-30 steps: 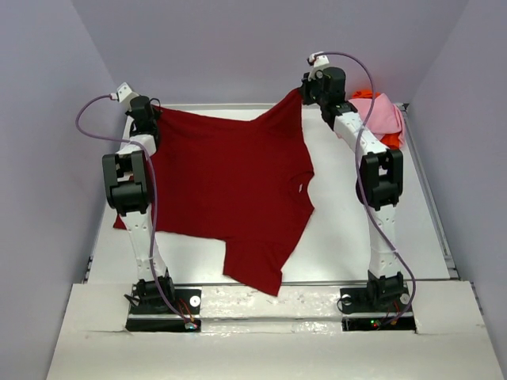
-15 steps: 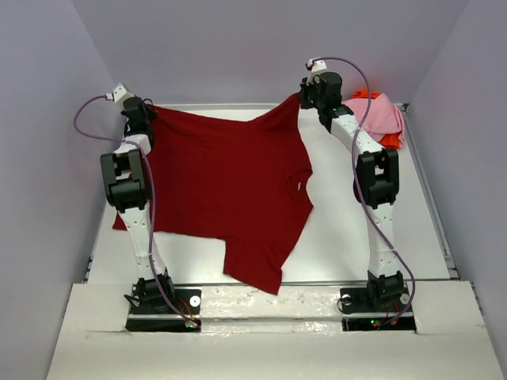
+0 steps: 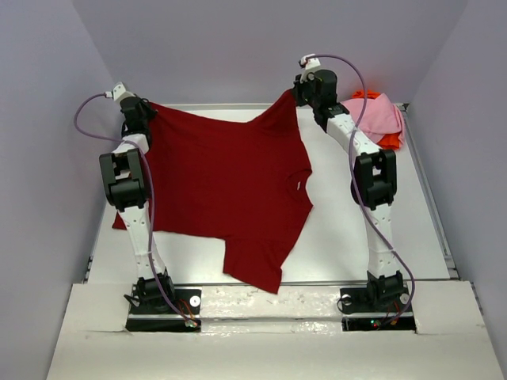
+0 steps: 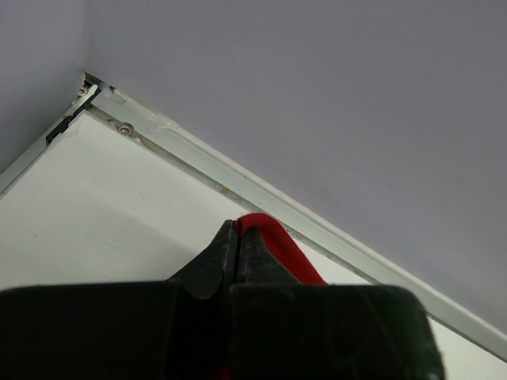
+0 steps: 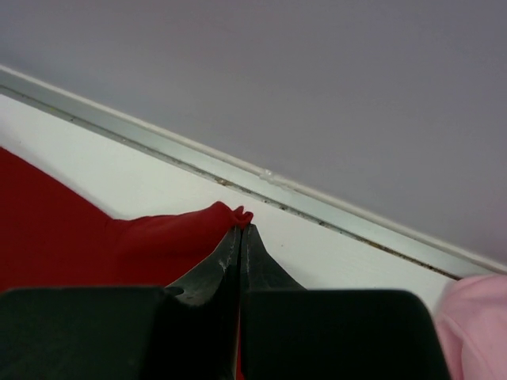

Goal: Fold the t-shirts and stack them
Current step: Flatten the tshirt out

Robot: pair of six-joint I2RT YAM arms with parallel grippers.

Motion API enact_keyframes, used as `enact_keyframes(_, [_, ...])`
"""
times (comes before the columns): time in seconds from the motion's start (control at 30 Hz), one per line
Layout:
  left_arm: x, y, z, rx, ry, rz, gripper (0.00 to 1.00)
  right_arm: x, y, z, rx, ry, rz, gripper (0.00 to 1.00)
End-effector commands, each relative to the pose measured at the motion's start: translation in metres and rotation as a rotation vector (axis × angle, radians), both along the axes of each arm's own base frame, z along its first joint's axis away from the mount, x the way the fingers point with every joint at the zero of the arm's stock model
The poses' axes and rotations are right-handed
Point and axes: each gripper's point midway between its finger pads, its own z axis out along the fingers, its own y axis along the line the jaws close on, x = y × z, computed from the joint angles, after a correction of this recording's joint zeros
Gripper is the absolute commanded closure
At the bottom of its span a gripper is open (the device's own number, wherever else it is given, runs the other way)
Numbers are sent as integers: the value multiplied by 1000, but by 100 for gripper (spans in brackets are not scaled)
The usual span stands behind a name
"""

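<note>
White table (image 3: 356, 237) under pale walls (image 3: 238, 47). My left tool (image 4: 236, 231) and right tool (image 5: 240, 231) each pinch shut on a thin edge of the dark red t-shirt (image 3: 230, 182), stretched between them. So little cloth is caught that, I judge, a tug could free a corner.

Plain dark red t-shirt (image 3: 230, 182) on the white table (image 3: 356, 229); at the table's far right corner, a light pink t-shirt (image 3: 379, 115) and a bright orange t-shirt (image 3: 390, 142). The left arm (image 3: 127, 186) and right arm (image 3: 374, 178) are black and white, with purple cables (image 3: 360, 83), against lavender walls (image 3: 238, 47).
</note>
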Motion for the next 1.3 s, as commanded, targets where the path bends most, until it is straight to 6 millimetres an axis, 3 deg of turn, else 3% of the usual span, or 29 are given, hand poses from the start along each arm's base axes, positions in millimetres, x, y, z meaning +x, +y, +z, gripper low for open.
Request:
enact_keyframes(0.0, [6, 8, 56, 41, -134, -23, 100, -20, 13, 89, 25, -178, 34, 100])
enact_keyframes(0.03, [4, 10, 56, 42, -132, -24, 100, -22, 12, 85, 26, -174, 29, 100])
enact_keyframes(0.17, [2, 6, 64, 51, -140, -55, 100, -34, 8, 98, 38, -190, 25, 100])
enact_keyframes(0.2, [0, 5, 68, 52, -144, -65, 100, -39, 7, 109, 46, -206, 26, 100])
enact_keyframes(0.4, [-12, 1, 73, 91, -126, -95, 100, -61, 6, 120, 60, -213, 31, 100])
enact_keyframes(0.43, [-14, 4, 72, 97, -120, -97, 100, -70, 10, 130, 69, -229, 41, 100])
enact_keyframes(0.5, [-19, 3, 75, 117, -112, -113, 100, -76, 9, 124, 73, -217, 41, 100])
enact_keyframes(0.53, [-21, 7, 77, 122, -113, -111, 100, -81, 7, 133, 81, -233, 38, 100])
enact_keyframes(0.93, [-38, 20, 85, 167, -98, -136, 100, -108, 11, 114, 91, -180, 59, 100])
enact_keyframes(1.27, [-44, 22, 78, 203, -76, -198, 100, -113, 9, 107, 88, -168, 55, 100])
